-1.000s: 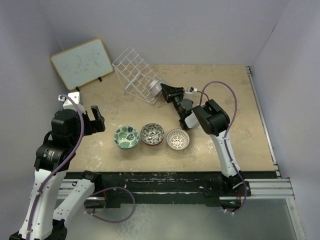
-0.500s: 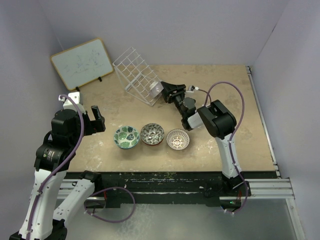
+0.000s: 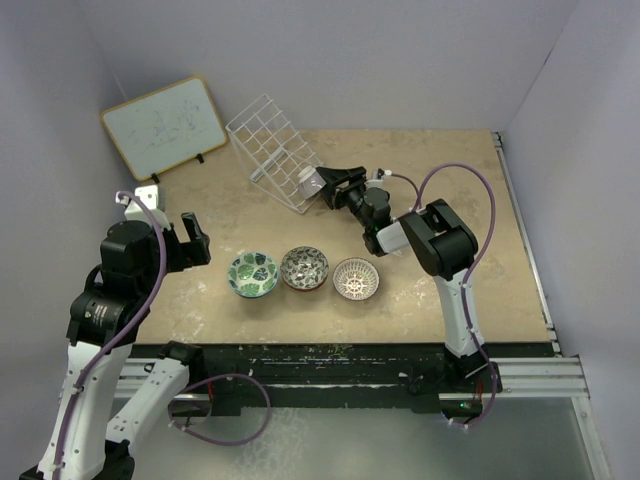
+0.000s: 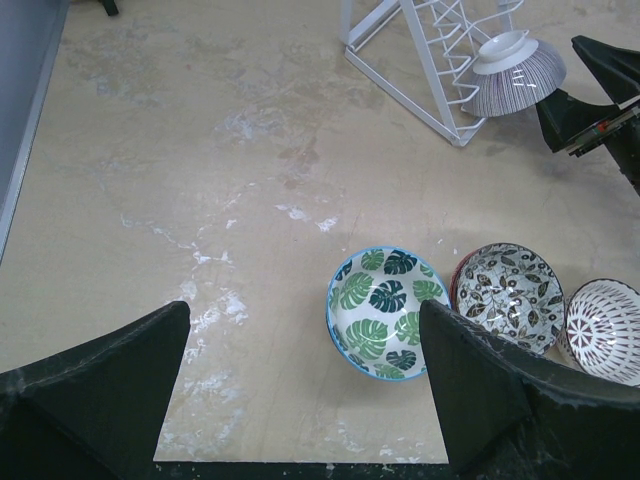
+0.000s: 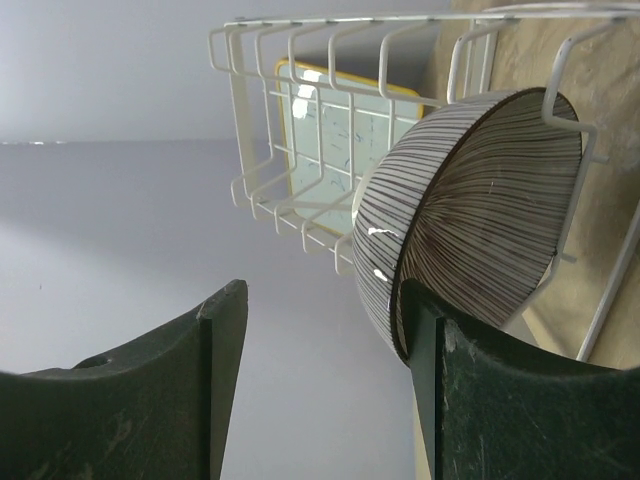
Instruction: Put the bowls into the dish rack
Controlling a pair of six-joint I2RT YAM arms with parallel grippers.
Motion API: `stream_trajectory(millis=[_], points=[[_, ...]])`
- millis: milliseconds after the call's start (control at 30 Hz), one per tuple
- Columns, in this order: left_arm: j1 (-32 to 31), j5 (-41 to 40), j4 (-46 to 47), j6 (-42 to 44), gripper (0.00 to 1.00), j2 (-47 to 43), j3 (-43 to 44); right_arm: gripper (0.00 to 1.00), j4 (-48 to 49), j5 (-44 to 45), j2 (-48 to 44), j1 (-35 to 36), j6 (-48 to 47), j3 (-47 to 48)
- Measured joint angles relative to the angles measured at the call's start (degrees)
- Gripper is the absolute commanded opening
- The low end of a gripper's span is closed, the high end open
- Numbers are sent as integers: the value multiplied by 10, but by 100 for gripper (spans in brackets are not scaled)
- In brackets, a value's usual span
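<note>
The white wire dish rack [image 3: 272,148] stands at the back. A striped bowl [image 3: 309,180] leans on edge in its near right end. It also shows in the right wrist view [image 5: 470,210] and the left wrist view [image 4: 512,75]. My right gripper [image 3: 328,185] is open just right of that bowl, whose rim is next to one finger [image 5: 500,400]. Three bowls sit in a row at the table's front: green leaf [image 3: 253,273], grey-brown [image 3: 304,267] and white patterned [image 3: 356,278]. My left gripper [image 3: 195,238] is open and empty, raised to the left of the green leaf bowl [image 4: 388,313].
A wood-framed whiteboard [image 3: 165,125] leans at the back left, left of the rack. The enclosure's walls stand close on the left, back and right. A bare strip of table [image 4: 200,200] lies between the left gripper and the rack.
</note>
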Motion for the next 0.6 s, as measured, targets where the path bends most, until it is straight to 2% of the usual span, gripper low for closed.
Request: stream_trajectory(millis=[600], points=[[0, 0, -1, 0, 99, -2, 4, 75, -57, -17, -2, -1, -21, -9]])
